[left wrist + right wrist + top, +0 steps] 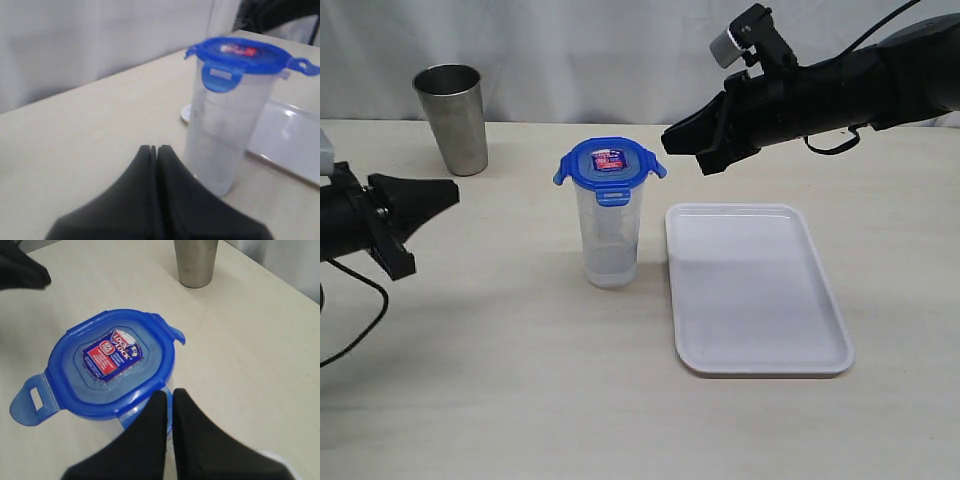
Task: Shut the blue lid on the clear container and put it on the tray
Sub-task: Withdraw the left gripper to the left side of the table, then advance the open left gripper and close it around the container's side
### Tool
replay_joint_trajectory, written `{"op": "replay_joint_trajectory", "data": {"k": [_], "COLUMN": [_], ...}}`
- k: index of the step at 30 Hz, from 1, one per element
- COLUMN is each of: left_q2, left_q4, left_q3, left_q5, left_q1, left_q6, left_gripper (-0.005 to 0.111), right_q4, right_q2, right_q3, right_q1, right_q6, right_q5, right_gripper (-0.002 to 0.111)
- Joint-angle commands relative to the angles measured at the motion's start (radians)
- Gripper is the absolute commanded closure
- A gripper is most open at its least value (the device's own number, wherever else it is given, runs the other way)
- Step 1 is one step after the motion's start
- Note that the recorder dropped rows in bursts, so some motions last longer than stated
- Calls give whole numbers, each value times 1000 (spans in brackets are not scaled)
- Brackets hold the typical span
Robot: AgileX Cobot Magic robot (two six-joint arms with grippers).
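Two claws, both pressed together, pinching nothing. Right claw (670, 140) just above and to the tray side of the blue lid (610, 165), tips slanting down toward its rim; in the right wrist view (170, 396) almost over the lid's edge (110, 365). Left claw (450, 192) well apart on the other side, at about mid-height of the clear container (610, 245), tips aimed past its back side. So: right arm clearly the nearer one, with the lid below and a little ahead of it.

Clear container upright on the surface, long axis vertical, mouth up, standing near the tray's (760, 300) left long edge but not touching it. Blue lid lying flat on the mouth, sticker face up. Side flaps splayed outward like wings, the front flap hanging lower; probably laid on rather than snapped shut.

Likely next: a downward press on the flaps from the right, perhaps with a steadying push from the left against tipping, tall and narrow as the container looks. Then a short sideways carry onto the tray.
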Motion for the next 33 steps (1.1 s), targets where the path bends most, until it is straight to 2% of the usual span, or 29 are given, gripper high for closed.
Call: {"op": "replay_joint_trajectory", "data": {"k": [1, 3, 4, 6, 8, 33], "left_q2": [147, 205, 233, 274, 289, 289], "left_q4": [27, 55, 81, 36, -14, -20], "left_q3": [-78, -117, -138, -164, -173, -178], "left_q5": [-29, -29, -29, -29, -29, -29], "left_q1": [-53, -81, -98, -128, -146, -146], "left_q6": [39, 57, 123, 196, 198, 206], "left_gripper": [99, 87, 81, 74, 71, 70], "right_q4": [-6, -6, -6, -6, -6, -6], "right_q2": [-10, -10, -10, -10, -10, -10], "right_q3": [5, 5, 5, 5, 5, 5], "right_q1": [0, 0, 0, 0, 0, 0], "right_q6": [3, 3, 3, 3, 3, 3], "right_q5": [5, 5, 5, 5, 5, 1], "right_gripper": [104, 104, 104, 104, 104, 104]}}
